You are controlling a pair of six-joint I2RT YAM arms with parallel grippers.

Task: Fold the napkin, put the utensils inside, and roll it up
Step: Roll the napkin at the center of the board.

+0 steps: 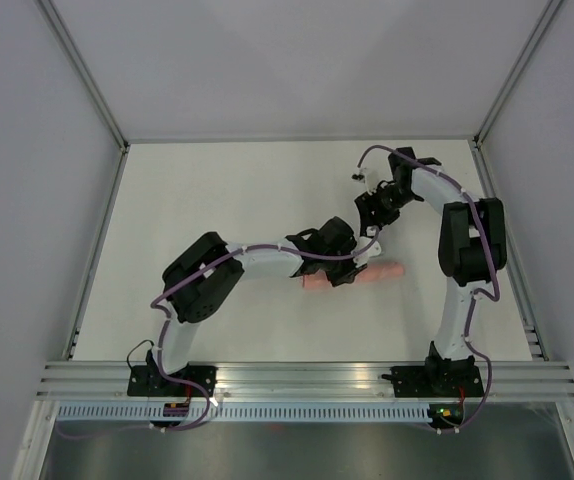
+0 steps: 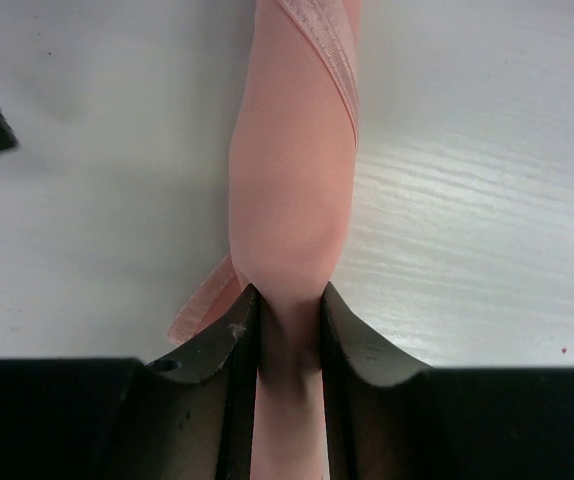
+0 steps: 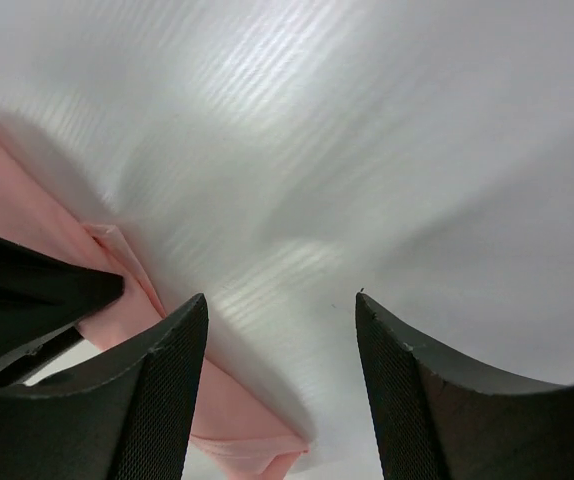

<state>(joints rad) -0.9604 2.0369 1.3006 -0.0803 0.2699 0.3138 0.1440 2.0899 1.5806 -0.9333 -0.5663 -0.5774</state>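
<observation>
Pincers first: my left pincer (image 2: 289, 295) was clenched on the napkin (image 2: 292, 190), which was rolled up into a fat pink tube. On the left wrist cam the roll ran straight up the middle of the frame from between both fingers (image 2: 222, 360). It was squeezed narrow where they pinched it and bulged just above. A ribbed hem (image 2: 332, 50) crossed the roll diagonally near the top of the frame, and a little flap of it stuck out at lower left, right beside the left-hand finger.

My right pincer (image 3: 279, 300) was released, jaws standing wide with only bare white table (image 3: 387, 150) between them. On its own cam the napkin (image 3: 37, 220) sat along the left side of the frame and ran down under the left-hand finger to the bottom edge. The black nose of my left pincer (image 3: 27, 300) lay over it at mid left.

From the top cam, the roll lay sideways a bit right of centre on the table (image 1: 217, 200), one pink end poking out to the right of the left pincer (image 1: 342, 262). The right pincer (image 1: 375, 212) hung just above it in the frame, near the napkin (image 1: 385, 271) but not touching it. Couldn't tell from any cam what was inside the roll.
</observation>
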